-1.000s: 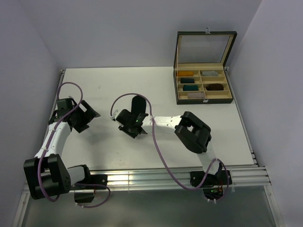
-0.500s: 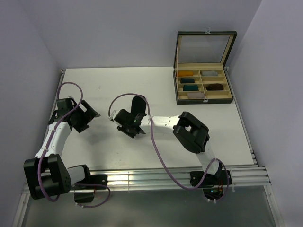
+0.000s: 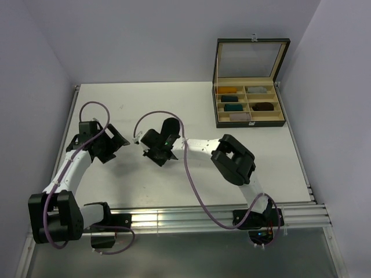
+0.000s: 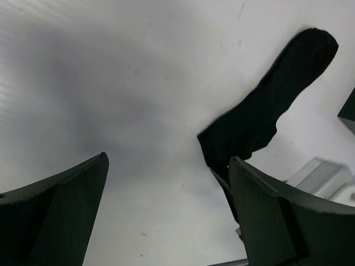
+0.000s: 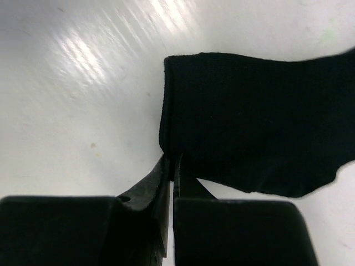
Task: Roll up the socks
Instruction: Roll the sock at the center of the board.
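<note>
A black sock (image 5: 249, 122) lies flat on the white table (image 3: 191, 104), mostly hidden under my right wrist in the top view (image 3: 170, 124). My right gripper (image 5: 173, 158) is shut, its jaws pinching the near corner of the sock's cuff. In the left wrist view the same sock (image 4: 272, 105) stretches up and to the right. My left gripper (image 4: 166, 210) hangs open just left of the sock, with bare table between its fingers. From above, the left gripper (image 3: 113, 143) sits a short way left of the right gripper (image 3: 162, 147). I see one loose sock only.
An open dark case (image 3: 249, 123) with a raised lid stands at the back right, its compartments holding several rolled bundles. The right arm's purple cable (image 3: 188, 174) loops over the table. Side rails edge the table (image 3: 75, 98).
My right gripper has closed on the sock's cuff corner. My left arm has shifted right, closer to the sock, still open.
</note>
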You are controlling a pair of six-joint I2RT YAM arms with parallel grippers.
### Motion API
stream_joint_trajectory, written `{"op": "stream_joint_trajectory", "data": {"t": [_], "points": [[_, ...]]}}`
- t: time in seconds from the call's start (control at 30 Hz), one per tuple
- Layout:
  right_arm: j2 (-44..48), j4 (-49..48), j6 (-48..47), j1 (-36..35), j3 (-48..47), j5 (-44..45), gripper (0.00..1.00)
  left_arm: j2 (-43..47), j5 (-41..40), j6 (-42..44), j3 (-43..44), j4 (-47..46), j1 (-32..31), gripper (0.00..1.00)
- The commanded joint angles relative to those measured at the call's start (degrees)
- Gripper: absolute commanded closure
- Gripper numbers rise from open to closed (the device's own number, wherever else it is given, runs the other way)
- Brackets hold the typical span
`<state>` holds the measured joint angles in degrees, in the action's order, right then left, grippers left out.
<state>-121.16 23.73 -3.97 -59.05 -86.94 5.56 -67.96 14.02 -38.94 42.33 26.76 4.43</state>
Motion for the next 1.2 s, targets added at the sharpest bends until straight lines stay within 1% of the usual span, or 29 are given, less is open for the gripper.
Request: {"op": "stream_joint_trajectory", "data": {"t": [0.0, 0.03, 0.07, 0.17, 0.2, 0.37, 0.4, 0.53, 0.7, 0.9, 0.93, 1.0, 1.07, 1.13, 1.17], "points": [[0.9, -0.8, 6.8, 3.4, 1.8, -15.7, 1.00, 2.0, -1.8, -3.5, -1.2, -2.5, -3.0, 0.05], [1.3, -1.5, 9.2, 4.4, 1.9, -18.5, 1.00, 1.7, -2.2, -4.0, -1.4, -2.9, -3.7, 0.05], [1.5, -2.2, 10.3, 6.3, 2.2, -23.3, 1.00, 1.5, -2.2, -4.6, -1.7, -3.4, -5.2, 0.05], [2.1, -5.5, 14.2, 9.0, 3.7, -29.5, 1.00, 0.8, -2.2, -7.5, -3.0, -6.2, -8.5, 0.06], [1.9, -6.9, 15.0, 10.6, 4.4, -33.6, 1.00, 0.6, -2.9, -8.9, -3.6, -6.8, -9.4, 0.06], [1.1, -12.4, 21.1, 15.0, 7.2, -44.5, 1.00, -1.8, -4.0, -12.9, -5.6, -12.8, -14.4, 0.08], [0.8, -14.6, 23.4, 16.4, 8.3, -48.0, 1.00, -2.2, -4.4, -14.4, -6.3, -13.8, -15.1, 0.09], [-1.2, -17.7, 27.4, 19.1, 9.2, -53.5, 1.00, -4.5, -5.7, -17.7, -7.5, -19.3, -17.7, 0.12], [-3.6, -22.2, 33.7, 21.2, 9.5, -58.5, 1.00, -8.5, -7.9, -19.9, -8.0, -26.0, -20.9, 0.17], [-5.7, -23.5, 36.7, 22.7, 9.2, -60.5, 1.00, -13.7, -9.1, -21.5, -8.2, -31.2, -22.9, 0.25], [-5.7, -23.5, 36.8, 22.7, 9.2, -60.6, 1.00, -14.6, -9.0, -21.8, -8.3, -31.9, -23.1, 0.28], [-6.4, -23.3, 36.8, 22.8, 9.0, -60.7, 1.00, -15.5, -8.7, -22.7, -8.4, -33.6, -23.1, 0.31], [-6.7, -23.3, 36.9, 22.8, 9.0, -60.7, 1.00, -16.5, -7.9, -23.5, -8.0, -34.3, -23.4, 0.37], [-7.0, -23.5, 37.1, 22.8, 9.1, -60.7, 1.00, -17.0, -7.8, -23.7, -7.5, -34.2, -23.8, 0.42], [-7.1, -23.5, 37.2, 22.8, 9.2, -60.7, 1.00, -16.9, -7.9, -23.7, -7.3, -33.9, -23.8, 0.44]]}}
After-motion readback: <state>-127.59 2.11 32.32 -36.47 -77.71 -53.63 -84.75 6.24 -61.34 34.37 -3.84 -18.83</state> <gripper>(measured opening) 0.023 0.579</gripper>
